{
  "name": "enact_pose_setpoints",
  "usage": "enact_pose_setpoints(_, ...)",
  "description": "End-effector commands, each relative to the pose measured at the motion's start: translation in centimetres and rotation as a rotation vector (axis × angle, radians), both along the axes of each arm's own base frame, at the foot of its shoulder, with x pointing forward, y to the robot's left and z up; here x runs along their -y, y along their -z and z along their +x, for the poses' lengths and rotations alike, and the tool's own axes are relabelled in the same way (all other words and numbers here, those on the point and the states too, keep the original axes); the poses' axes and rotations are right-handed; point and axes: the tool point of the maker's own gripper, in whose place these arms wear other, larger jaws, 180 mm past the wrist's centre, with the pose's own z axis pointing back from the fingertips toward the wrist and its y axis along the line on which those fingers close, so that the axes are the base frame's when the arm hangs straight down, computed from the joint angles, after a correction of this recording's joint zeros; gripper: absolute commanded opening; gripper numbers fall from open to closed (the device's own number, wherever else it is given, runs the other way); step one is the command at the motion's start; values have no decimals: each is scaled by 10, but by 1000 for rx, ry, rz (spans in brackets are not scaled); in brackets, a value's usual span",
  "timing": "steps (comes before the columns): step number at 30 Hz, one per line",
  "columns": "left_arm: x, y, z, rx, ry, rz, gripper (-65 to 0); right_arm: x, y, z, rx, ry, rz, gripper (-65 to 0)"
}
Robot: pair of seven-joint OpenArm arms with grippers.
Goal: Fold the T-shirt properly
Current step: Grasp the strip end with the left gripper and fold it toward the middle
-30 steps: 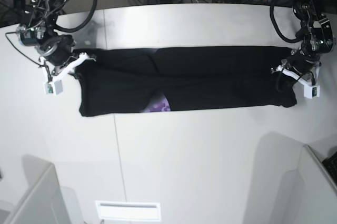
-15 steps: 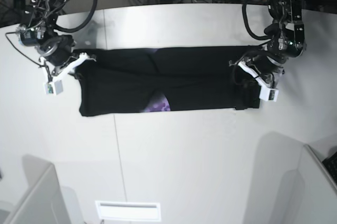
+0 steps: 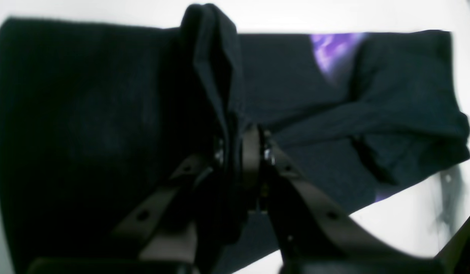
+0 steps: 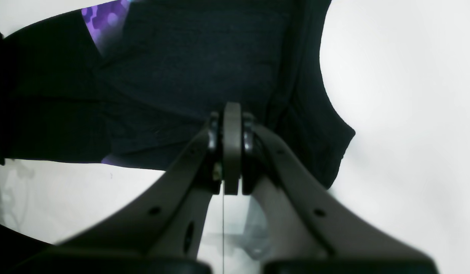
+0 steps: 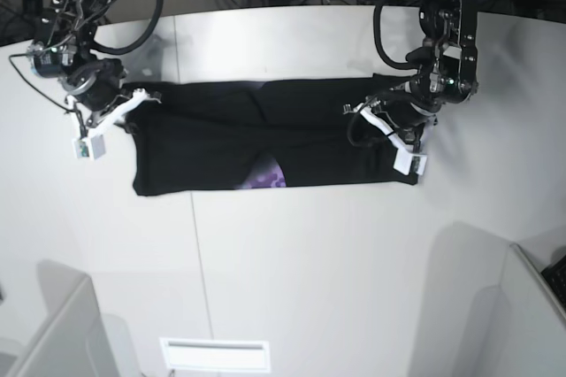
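Base and wrist views, T-shirt fold. We see the left arm reach down from the table's far edge, its wrist bent inward over the cloth, so that the left gripper (image 5: 382,120) hangs above the T-shirt (image 5: 265,138). In the left wrist view its fingers (image 3: 250,152) are pressed together on a raised fold of black fabric, which stands up between them and drapes away beyond the fingertips. The right arm is crooked at the opposite end, and the right gripper (image 5: 133,104) sits at the cloth's corner. In the right wrist view its fingers (image 4: 232,144) are closed flat against each other at the hem; we cannot tell whether fabric lies between them.

The T-shirt is black and lies as a long band on the white table (image 5: 292,288). A purple patch of print (image 5: 265,175) shows at its near edge, well apart from both sets of fingers. At the left gripper's end the cloth is doubled over on itself.

The band's long axis runs from one gripper to the other, across the base view.
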Motion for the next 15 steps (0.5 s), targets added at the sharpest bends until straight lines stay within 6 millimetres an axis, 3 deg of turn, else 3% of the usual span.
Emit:
enact_pose_setpoints(1, 7, -16, 12, 60, 12, -28, -650, 1, -11, 7, 48, -2, -1, -650)
enact_pose_setpoints(6, 26, -18, 16, 63, 9, -78, -650, 1, -11, 7, 48, -2, -1, -650)
enact_pose_setpoints(15, 43, 2, 20, -4, -17, -140, -650, 1, -11, 7, 47, -2, -1, -650)
